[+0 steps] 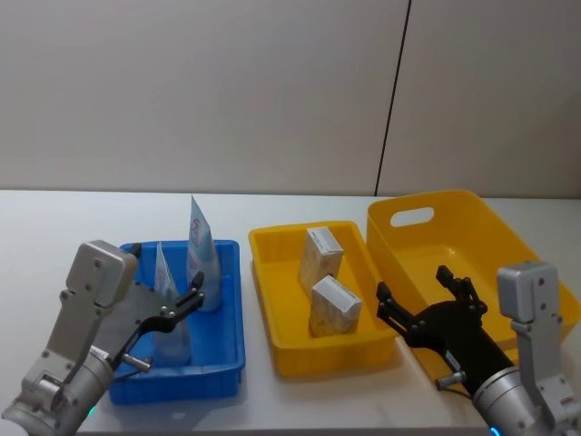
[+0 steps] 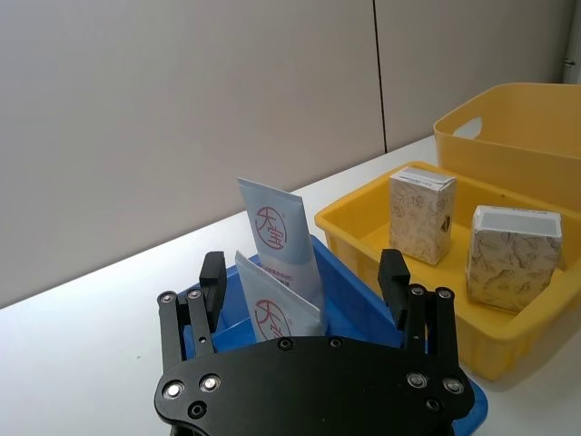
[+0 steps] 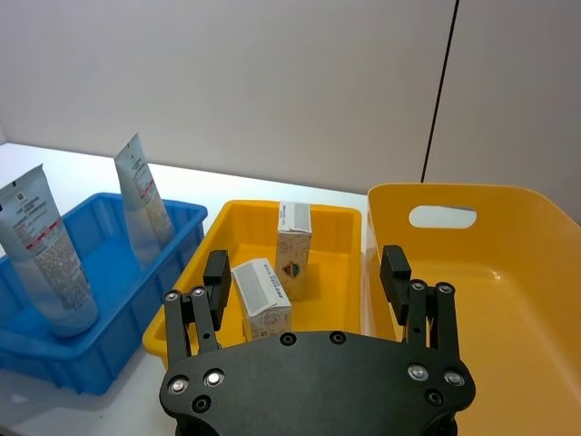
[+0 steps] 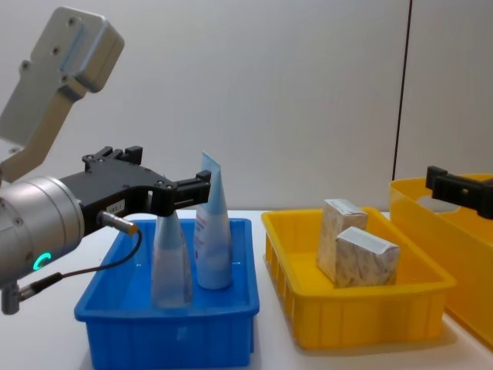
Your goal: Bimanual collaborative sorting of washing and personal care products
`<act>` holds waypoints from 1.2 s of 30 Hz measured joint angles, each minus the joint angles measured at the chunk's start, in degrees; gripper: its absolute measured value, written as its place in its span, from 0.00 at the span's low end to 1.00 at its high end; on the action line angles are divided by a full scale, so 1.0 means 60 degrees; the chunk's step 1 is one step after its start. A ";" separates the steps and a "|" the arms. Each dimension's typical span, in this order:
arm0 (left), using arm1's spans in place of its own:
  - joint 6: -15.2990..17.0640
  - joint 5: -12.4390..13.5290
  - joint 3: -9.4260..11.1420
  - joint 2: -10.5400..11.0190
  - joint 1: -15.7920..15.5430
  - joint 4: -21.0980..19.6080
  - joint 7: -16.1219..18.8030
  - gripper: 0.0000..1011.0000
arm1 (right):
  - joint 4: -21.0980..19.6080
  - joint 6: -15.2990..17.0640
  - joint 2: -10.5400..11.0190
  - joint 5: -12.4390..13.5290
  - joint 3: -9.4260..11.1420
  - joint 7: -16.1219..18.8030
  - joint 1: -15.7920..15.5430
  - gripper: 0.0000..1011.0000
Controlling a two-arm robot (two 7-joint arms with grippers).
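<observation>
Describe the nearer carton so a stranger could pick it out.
Between the blue tray and the bigger yellow bin sits a small yellow tray. Two beige marbled cartons stand in it. Yours is the front carton, closer to the robot than the rear carton.

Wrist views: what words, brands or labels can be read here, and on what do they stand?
"大宝" in a red ring: far tube, left wrist view.
Red ring logo on near tube: looks the same, partly hidden.
Small lines under the far tube's logo: unreadable.
Fine print on both tubes' backs, right wrist view: too small.
Emblem on rear carton: too small.
</observation>
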 joint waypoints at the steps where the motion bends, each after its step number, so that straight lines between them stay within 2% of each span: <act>1: 0.0000 0.0000 0.0000 0.0000 0.0000 0.0000 0.0000 0.99 | 0.0000 0.0000 0.0000 0.0001 0.0000 0.0000 0.0000 0.99; 27: 0.0000 0.0000 0.0000 0.0000 0.0000 0.0000 0.0001 0.99 | 0.0004 0.0035 -0.0009 -0.0005 -0.0006 0.0004 0.0032 0.99; 34: 0.0000 0.0000 0.0000 0.0000 0.0000 0.0001 0.0000 0.99 | 0.0141 0.0524 -0.0031 -0.0099 -0.0164 0.0082 0.0365 0.99; 36: 0.0000 0.0001 0.0000 0.0000 0.0000 0.0000 0.0000 0.99 | 0.0242 0.0812 -0.0029 -0.0166 -0.0265 0.0140 0.0560 0.99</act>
